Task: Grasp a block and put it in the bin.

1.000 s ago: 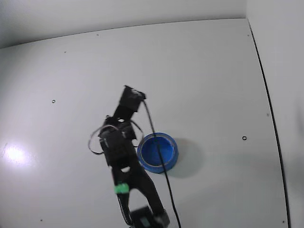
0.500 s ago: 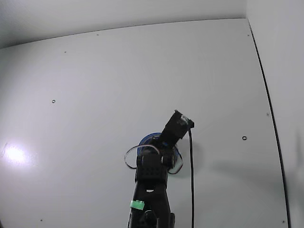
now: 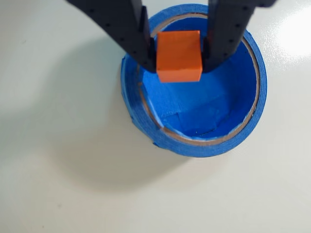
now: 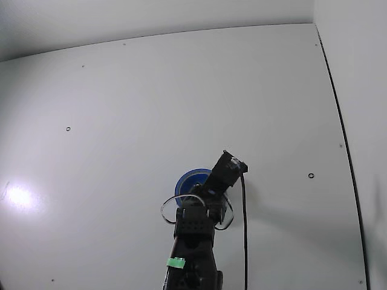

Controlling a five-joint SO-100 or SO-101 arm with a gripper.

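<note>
Wrist view: block (image 3: pixel 179 56) pinched between the two dark fingers (image 3: pixel 127 29) of the gripper (image 3: pixel 178 64), one finger flat against each side face. Orange-red here, plain faces, held level. Directly over the bin (image 3: pixel 146 119), within the ring of its rim toward the upper side of the picture. Bin floor bright blue, patched with overlapping strips (tape, by the look), a thin brown band showing just inside the thick rim. Whether the block hangs clear of the floor or touches it: cannot tell.

Fixed view: black arm (image 4: pixel 193 241) reaching up from the bottom edge, a green tag on its lower part, covering most of the bin (image 4: pixel 184 180); only a blue arc visible at the left of the wrist. Block hidden here. Pale table (image 4: pixel 181 90) around, small dark holes dotted across it.
</note>
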